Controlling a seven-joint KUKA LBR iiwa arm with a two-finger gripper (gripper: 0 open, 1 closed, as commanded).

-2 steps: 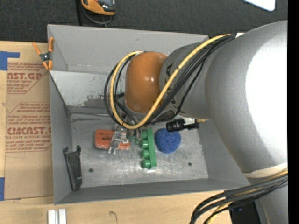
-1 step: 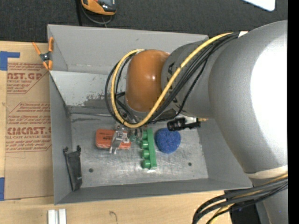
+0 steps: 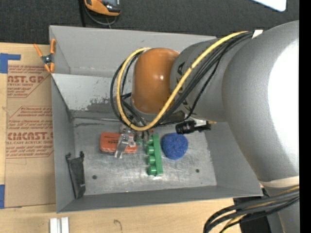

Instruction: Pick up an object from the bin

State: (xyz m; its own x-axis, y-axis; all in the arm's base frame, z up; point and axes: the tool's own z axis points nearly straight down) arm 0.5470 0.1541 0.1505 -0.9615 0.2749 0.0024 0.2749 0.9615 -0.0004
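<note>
hovering low, my hand (image 3: 125,144) is over the right end of the flat orange rectangular block (image 3: 110,142), just left of the green studded plastic bar (image 3: 154,156). i judge the block lies clear enough to grip. whether the hand is open, i cannot tell.

Read "CAST" twice in big red letters, and "CAST ACRYLIC" in small ones, all on the cardboard (image 3: 24,106) at left.
</note>
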